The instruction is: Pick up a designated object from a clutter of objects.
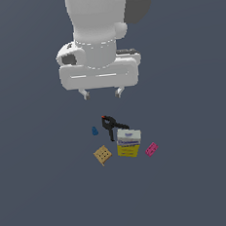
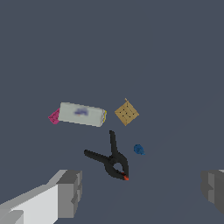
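Exterior view: blue piece (image 1: 94, 131) beside black clamp (image 1: 110, 125), apart.

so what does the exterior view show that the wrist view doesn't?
Only the exterior view shows the white arm body above the open gripper, and the upright box's yellow-and-blue front face. Only the wrist view shows up close the black clamp's two spread handles with its orange tip, and the gripper fingers. Both show the tiny blue cone-shaped piece, tan holed square, pink flat brick, all lying apart on the dark floor.
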